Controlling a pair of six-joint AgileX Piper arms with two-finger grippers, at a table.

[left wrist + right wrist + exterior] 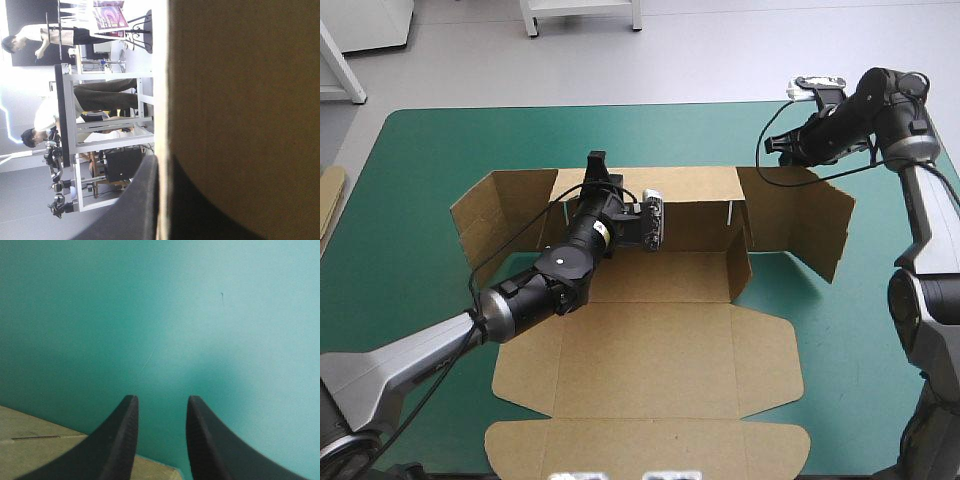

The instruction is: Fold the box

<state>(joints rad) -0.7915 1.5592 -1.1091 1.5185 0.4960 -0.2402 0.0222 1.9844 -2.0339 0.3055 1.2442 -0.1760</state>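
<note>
the brown box (650, 340) is lying in the middle of the bench (430, 160) on its teal-green cover, mostly flat, with the lid panel spreading toward the near edge. its far wall is standing upright, and the side flaps at that wall's two ends are angling outward. the left gripper (596, 166) is reaching across the box floor and pinching the top edge of the far wall, left of its middle. in its wrist view the black fingers (142, 200) are sitting all but together with the board sheet between them. the right gripper (783, 148) is pointing down at the cover just beyond the box's far right corner. its fingers (122, 440) are standing apart and holding nothing, with bare cover showing between them and a strip of board beside one. an edge of more board (330, 200) is showing at the bench's left edge.
</note>
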